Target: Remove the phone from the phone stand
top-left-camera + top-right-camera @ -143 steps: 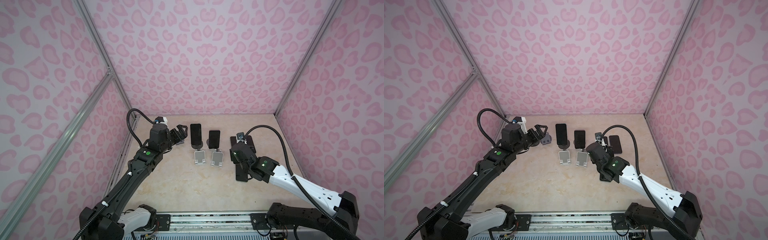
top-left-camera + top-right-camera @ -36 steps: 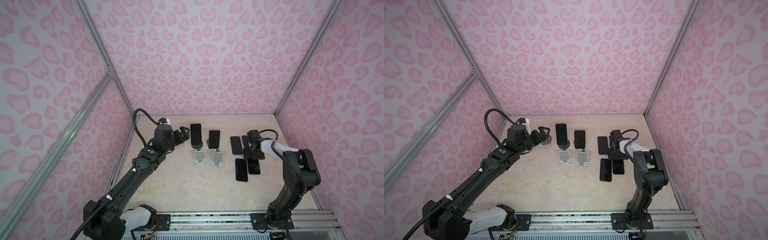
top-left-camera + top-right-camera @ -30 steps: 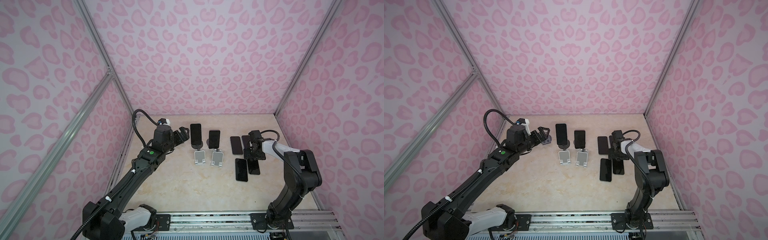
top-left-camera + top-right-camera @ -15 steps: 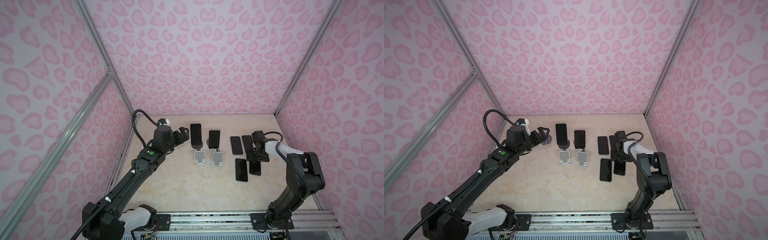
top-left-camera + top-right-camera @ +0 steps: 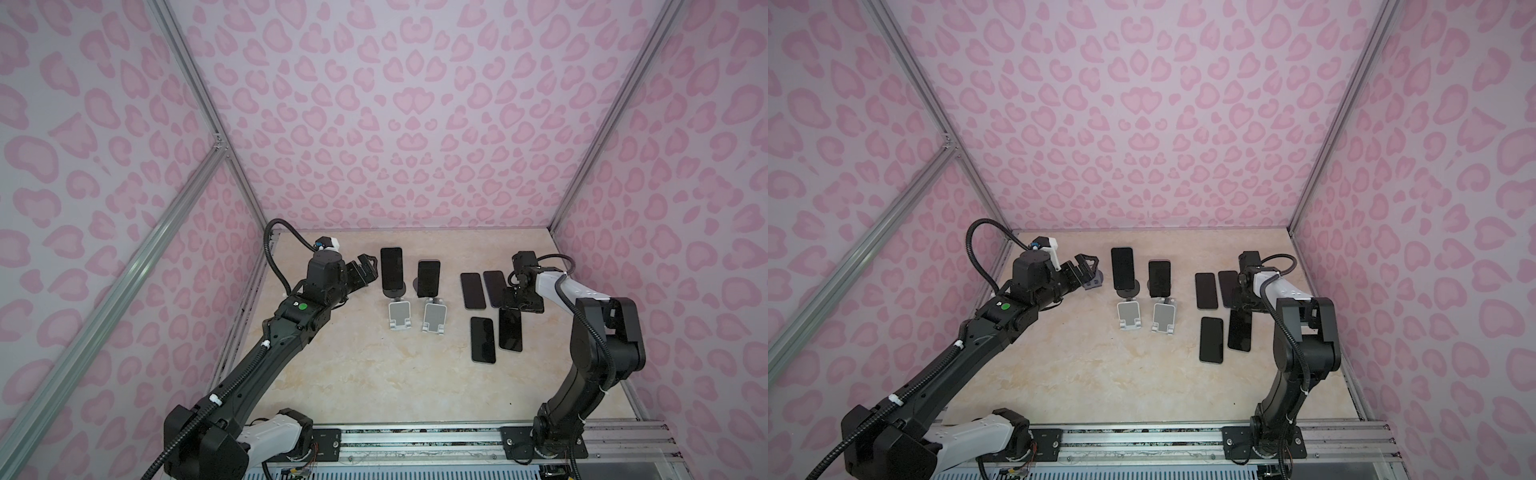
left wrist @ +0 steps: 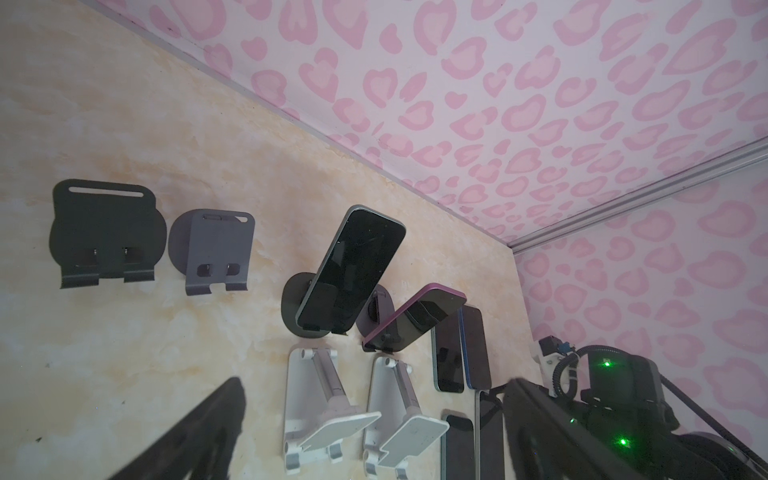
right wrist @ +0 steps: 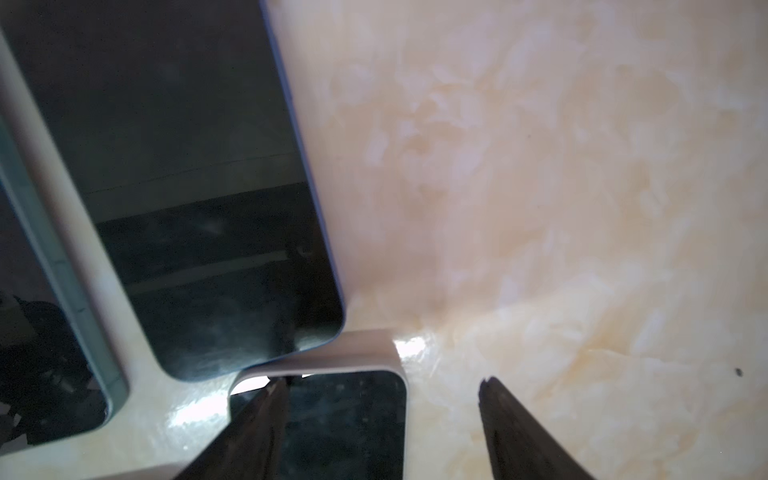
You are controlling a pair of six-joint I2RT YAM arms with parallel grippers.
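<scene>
Right tool (image 5: 519,300) hides the flat phone (image 5: 510,332) top end; grip unclear.

Black phone (image 5: 391,268), pink spotted walls (image 5: 395,124), beige marbled table (image 5: 374,374)

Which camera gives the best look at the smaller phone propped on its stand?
The left wrist view: it shows the purple-edged phone from the side, leaning back on its stand. In both top views the phone is just a dark rectangle seen head-on. The right wrist view does not show it.
</scene>
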